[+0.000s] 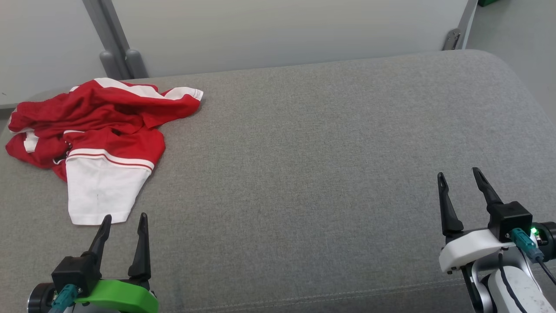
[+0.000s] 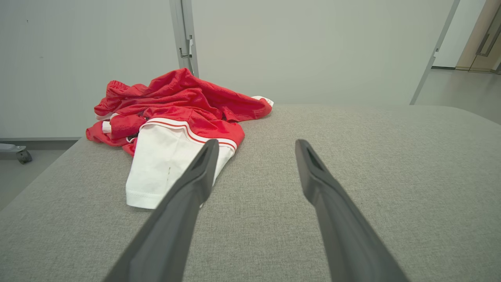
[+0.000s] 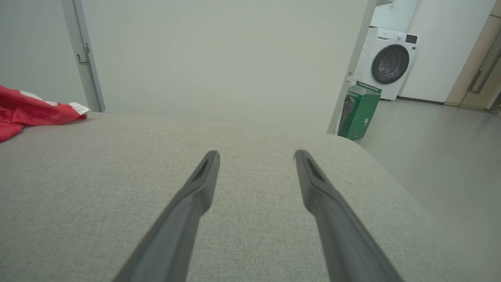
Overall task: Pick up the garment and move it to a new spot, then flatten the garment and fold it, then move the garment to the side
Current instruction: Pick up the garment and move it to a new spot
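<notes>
A crumpled red and white garment lies in a heap at the far left of the grey cushioned surface, one white sleeve end spread toward me. My left gripper hovers open just in front of that white end, holding nothing. In the left wrist view the garment sits ahead and to the left of my open left gripper. Far from the cloth, at the lower right, my right gripper is open and empty. The right wrist view catches a red edge of the garment at far left, beyond the right gripper.
Pale wall panels with grey posts stand behind the surface. Its rounded right corner drops to the floor. A green bin and a white washing machine stand beyond that side.
</notes>
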Motion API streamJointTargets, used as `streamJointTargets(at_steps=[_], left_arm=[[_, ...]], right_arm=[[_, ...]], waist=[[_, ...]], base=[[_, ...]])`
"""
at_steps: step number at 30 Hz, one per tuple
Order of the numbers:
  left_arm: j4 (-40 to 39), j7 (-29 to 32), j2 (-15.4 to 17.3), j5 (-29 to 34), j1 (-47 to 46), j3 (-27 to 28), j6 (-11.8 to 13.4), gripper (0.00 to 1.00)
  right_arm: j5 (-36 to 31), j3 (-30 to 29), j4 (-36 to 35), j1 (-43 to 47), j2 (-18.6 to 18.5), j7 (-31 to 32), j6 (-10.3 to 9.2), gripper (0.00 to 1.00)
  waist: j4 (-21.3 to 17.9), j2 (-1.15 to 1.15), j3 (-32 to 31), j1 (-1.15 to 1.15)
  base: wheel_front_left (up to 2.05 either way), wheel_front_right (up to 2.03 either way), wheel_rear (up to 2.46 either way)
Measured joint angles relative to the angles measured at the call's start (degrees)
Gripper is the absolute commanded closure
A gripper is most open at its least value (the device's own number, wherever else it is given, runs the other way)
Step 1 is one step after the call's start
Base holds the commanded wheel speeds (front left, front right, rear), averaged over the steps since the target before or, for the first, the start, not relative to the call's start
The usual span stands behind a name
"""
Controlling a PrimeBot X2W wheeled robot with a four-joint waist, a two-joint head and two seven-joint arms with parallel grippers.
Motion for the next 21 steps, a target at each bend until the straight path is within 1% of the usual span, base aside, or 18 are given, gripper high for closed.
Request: streamJointTargets(at_steps=[6,12,16,17,18,21], left_arm=[[0.4,0.0,-0.2,0.1,0.0,-0.1,-0.5,0.0],[0.8,0.0,-0.8,0.5,-0.2,-0.9,-0.9,0.0],[1.1,0.0,-0.8,0.6,-0.2,-0.6,-1.0,0.0],[1.1,0.0,-0.8,0.6,-0.2,-0.6,-1.0,0.0],[1.1,0.0,-0.9,0.6,-0.2,0.2,-1.0,0.0],[1.1,0.0,-0.9,0.6,0.0,1.6,-0.9,0.0]], right_arm=[[0.0,-0.7,0.0,0.0,0.0,0.0,0.0,0.0],[0.0,-1.7,-0.2,0.6,-0.3,0.0,0.01,0.0],[0.0,-1.5,-0.2,0.7,-0.3,0.0,0.78,0.0],[0.0,-1.5,-0.2,0.7,-0.3,0.0,0.78,0.0],[0.0,-0.9,-0.2,0.6,-0.2,0.0,1.15,0.0],[0.0,0.4,0.0,0.5,0.2,0.0,2.37,0.0]], waist=[[0.3,0.0,0.0,0.0],[2.2,0.0,0.0,0.0],[4.4,0.0,-0.2,0.0],[4.4,0.0,-0.2,0.0],[5.7,0.0,-0.2,0.0],[7.8,0.0,-0.4,0.0]], base=[[0.0,0.0,0.0],[0.0,0.0,0.0],[0.0,0.0,0.0],[0.0,0.0,0.0],[0.0,0.0,0.0],[0.0,0.0,0.0]])
